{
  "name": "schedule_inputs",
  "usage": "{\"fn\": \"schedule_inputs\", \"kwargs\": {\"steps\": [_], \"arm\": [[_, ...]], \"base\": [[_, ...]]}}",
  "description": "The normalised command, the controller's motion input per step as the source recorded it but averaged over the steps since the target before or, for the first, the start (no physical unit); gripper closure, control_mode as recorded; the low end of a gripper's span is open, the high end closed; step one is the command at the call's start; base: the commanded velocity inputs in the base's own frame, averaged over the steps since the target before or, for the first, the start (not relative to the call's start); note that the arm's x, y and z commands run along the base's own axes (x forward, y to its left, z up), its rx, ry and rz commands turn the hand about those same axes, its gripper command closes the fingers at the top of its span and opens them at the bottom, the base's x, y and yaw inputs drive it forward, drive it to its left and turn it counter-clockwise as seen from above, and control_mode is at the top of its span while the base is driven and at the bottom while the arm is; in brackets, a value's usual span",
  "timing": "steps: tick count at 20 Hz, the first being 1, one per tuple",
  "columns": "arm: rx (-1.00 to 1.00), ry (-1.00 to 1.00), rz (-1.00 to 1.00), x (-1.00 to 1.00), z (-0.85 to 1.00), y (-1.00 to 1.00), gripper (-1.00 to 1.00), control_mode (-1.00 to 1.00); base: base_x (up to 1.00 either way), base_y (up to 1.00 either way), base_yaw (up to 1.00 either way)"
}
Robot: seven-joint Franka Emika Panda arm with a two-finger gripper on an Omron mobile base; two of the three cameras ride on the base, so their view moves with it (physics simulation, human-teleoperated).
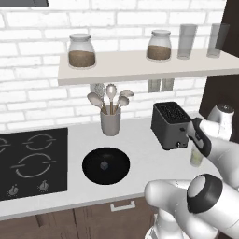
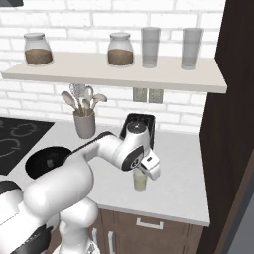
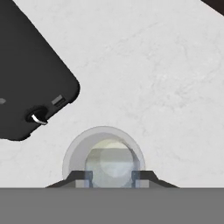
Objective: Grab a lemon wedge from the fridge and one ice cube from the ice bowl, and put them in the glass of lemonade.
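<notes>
1. Two small dark fingertips (image 3: 140, 176) of the tool (image 3: 112, 177) rise at the bottom of the hand view, set fairly close together with a pale grey-blue block between them; whether that block is gripped or merely lies in the glass below cannot be told.
2. Directly under the tool sits the glass of lemonade (image 3: 103, 157), seen from above as a clear ring; its contents are washed out and hard to read.
3. From the right base view the tool (image 2: 147, 173) hovers over the mouth of the glass (image 2: 141, 183), whose upper rim is hidden by the hand.
4. From the left base view the arm's wrist covers most of the glass (image 1: 196, 158), leaving a pale yellow-green sliver.
5. On the bench (image 1: 144, 168), the black toaster (image 1: 171, 125) stands just behind the glass; its corner is cut off in the hand view.
6. Further left lies the ice bowl (image 1: 106, 165) with one tiny ice cube (image 1: 104, 165) at its centre; the arm partly blocks the bowl in the right base view.
7. Beyond, a cup of utensils (image 1: 110, 120) stands near the wall, and the stove top (image 1: 32, 161) is cropped at the left edge.
8. Farthest, the shelf (image 1: 140, 65) carries two jars and two tall clear glasses.
</notes>
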Motion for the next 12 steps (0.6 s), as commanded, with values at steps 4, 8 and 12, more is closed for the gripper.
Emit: {"fn": "schedule_inputs", "kwargs": {"steps": [4,8,12], "arm": [[0.0,0.0,0.0,0.0,0.0,0.06,1.0,-1.0],[0.0,0.0,0.0,0.0,0.0,0.0,1.0,-1.0],[0.0,0.0,-0.02,0.04,0.0,0.04,1.0,-1.0]], "base": [[0.0,0.0,0.0],[0.0,0.0,0.0],[0.0,0.0,0.0]]}}
